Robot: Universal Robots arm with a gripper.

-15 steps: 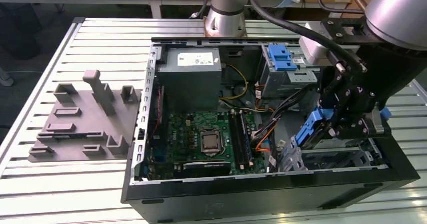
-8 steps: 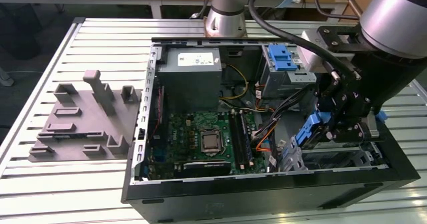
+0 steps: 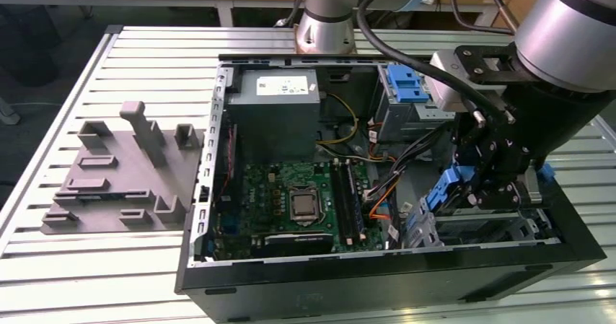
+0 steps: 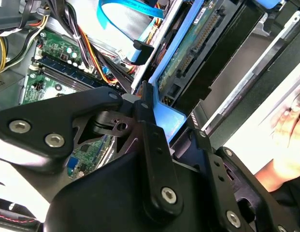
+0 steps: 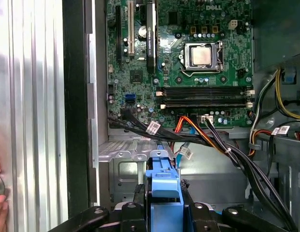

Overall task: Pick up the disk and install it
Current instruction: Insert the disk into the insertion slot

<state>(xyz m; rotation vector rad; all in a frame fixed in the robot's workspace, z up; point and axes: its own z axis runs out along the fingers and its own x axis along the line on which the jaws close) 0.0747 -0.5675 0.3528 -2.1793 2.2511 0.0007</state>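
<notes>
Now the disk is gripped by the gripper, fingers clamped on its blue rails, and is held at the metal bay inside the open case.

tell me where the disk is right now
The disk is clamped in the tool at the exterior view's right, inside the open computer case, just over the metal drive cage.

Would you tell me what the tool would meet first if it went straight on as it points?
Probably the metal drive cage, just ahead of the disk the tool grips; depth is unclear.
</notes>
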